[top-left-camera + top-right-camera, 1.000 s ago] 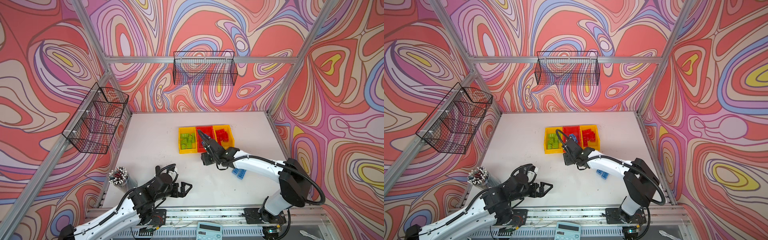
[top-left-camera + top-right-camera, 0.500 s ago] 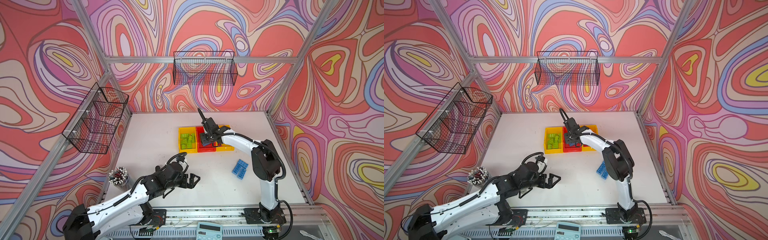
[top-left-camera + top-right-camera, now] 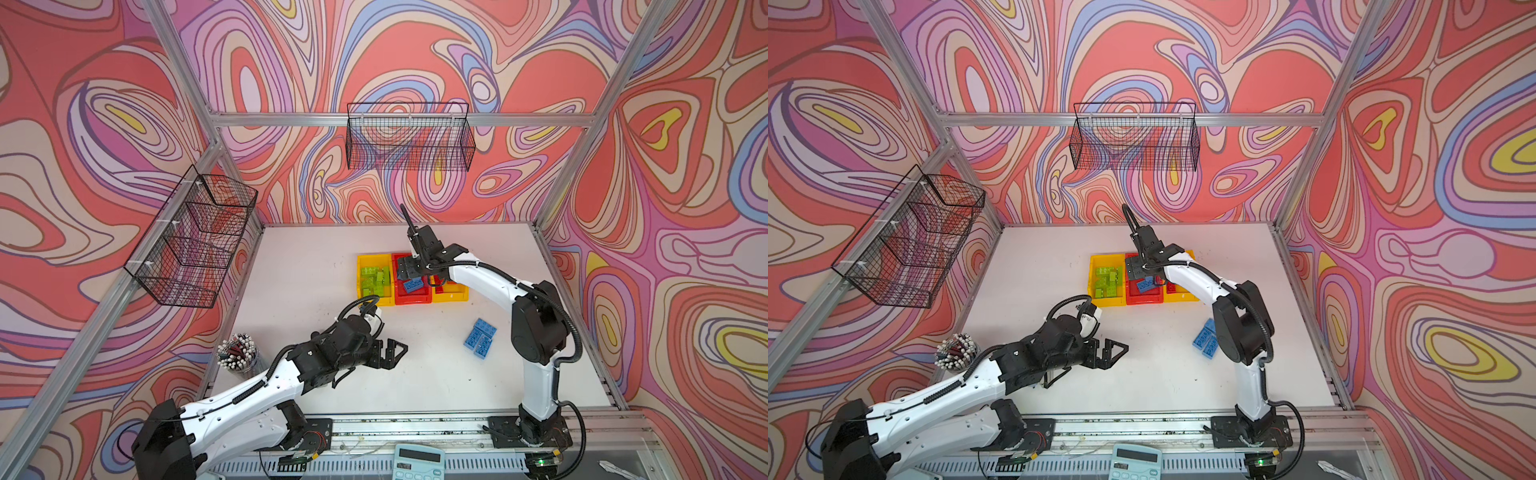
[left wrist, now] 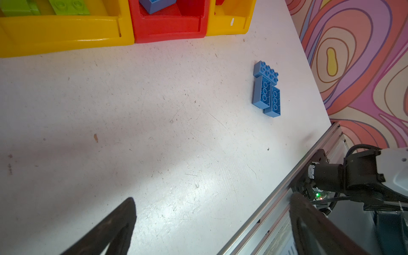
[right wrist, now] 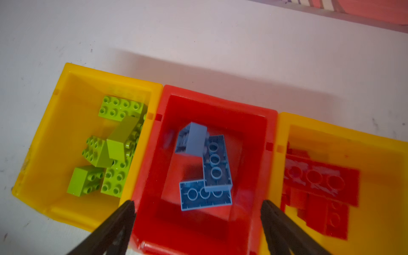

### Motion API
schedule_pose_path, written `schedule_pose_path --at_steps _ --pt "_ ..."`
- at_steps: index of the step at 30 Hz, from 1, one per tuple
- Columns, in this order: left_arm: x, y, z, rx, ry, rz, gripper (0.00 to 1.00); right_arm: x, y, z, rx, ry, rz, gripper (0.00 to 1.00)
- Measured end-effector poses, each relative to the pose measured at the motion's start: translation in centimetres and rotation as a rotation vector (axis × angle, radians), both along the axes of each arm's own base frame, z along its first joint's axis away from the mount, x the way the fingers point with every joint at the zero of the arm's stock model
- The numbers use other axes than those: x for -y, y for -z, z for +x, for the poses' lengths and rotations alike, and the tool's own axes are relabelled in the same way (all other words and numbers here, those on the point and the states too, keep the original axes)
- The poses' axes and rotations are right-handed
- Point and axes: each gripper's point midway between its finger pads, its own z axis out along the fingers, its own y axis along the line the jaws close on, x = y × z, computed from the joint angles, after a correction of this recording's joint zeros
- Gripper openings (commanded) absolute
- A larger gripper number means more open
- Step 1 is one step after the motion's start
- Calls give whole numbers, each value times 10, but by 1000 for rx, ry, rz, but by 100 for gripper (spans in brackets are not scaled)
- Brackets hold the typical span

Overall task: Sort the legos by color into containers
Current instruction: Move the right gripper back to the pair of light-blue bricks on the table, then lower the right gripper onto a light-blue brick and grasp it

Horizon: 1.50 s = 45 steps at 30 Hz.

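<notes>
Three containers stand side by side at the table's back. The left yellow bin (image 5: 57, 132) holds several green legos (image 5: 114, 154). In the red bin (image 5: 220, 103) lie three blue legos (image 5: 217, 163), the top one blurred. Red legos (image 5: 320, 176) fill the right yellow bin (image 5: 353, 136). My right gripper (image 5: 197, 203) hangs open above the red bin (image 3: 411, 300), holding nothing. Three more blue legos (image 3: 480, 337) lie loose together on the table's right side, also in the left wrist view (image 4: 266, 88). My left gripper (image 3: 395, 353) is open and empty over the bare middle front (image 4: 213, 196).
A cup of pens (image 3: 237, 353) stands at the front left corner. Black wire baskets hang on the back wall (image 3: 409, 137) and the left wall (image 3: 195, 241). A calculator (image 3: 417, 461) lies beyond the front rail. The right arm's elbow rises beside the loose blue legos.
My right arm swung from the table's middle up over the red bin and its jaws opened; a blue lego now lies loose in the bin. My left gripper moved toward the middle.
</notes>
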Motion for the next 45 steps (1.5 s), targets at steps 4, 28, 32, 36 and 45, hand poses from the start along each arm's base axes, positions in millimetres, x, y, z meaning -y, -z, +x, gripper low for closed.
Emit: schedule_pose_path --at_steps 4,28,32,36,45 --pt "0 -15 -3 27 4 -47 100 27 -25 -32 33 35 12 94" --pt "74 -5 -60 9 246 -55 100 204 62 -169 -113 594 46 98" --pt "75 -9 -59 24 244 -72 100 211 70 -169 -118 667 88 98" --pt "72 -14 -58 46 234 -90 100 216 86 -172 -156 713 110 98" --pt "68 -17 -55 80 225 -85 100 213 112 -164 -220 743 137 98"
